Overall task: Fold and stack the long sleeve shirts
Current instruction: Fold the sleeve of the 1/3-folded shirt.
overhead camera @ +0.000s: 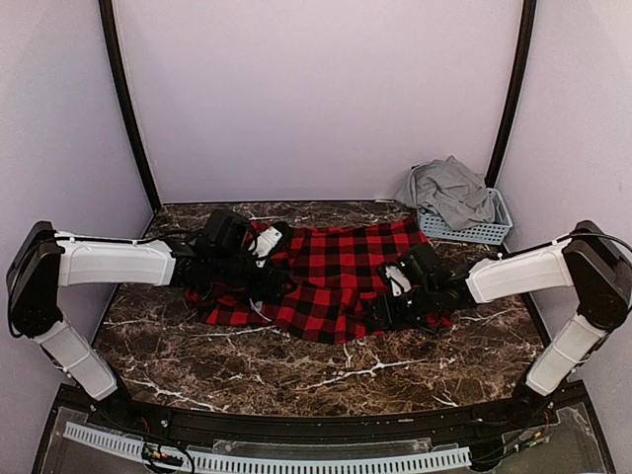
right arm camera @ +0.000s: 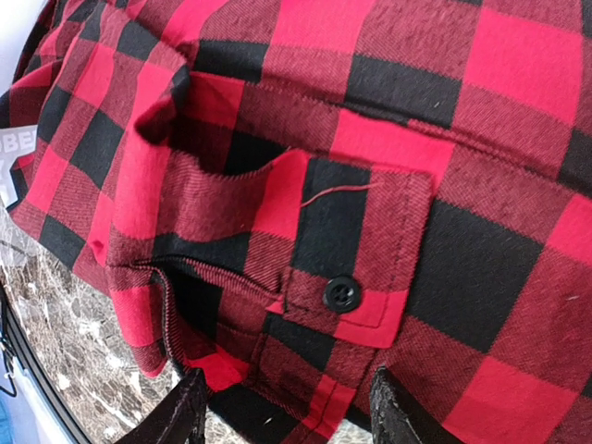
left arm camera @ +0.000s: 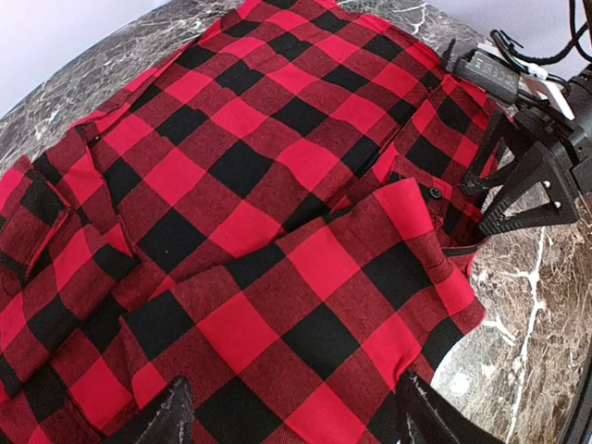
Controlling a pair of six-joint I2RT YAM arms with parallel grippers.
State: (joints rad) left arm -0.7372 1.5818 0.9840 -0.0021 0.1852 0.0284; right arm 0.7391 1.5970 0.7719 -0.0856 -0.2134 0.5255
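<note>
Flanking shirt (overhead camera: 336,272) edges: left pincer (left arm camera: 287,418), right pincer (right arm camera: 289,413).

On the top view the left jaws and right jaws are dark shapes over the checked shirt (overhead camera: 336,281), too small for me to read. My left arm (overhead camera: 118,262) covers the shirt's 9 o'clock end. The grey shirt (overhead camera: 452,190) hides the inside of the basket (overhead camera: 491,233). On the left wrist view the 6 o'clock edge cuts off my fingertips (left arm camera: 168,421), and the shirt runs out of frame. On the right wrist view a white label (right arm camera: 14,150) at 9 o'clock is cropped and I can't read it.
</note>
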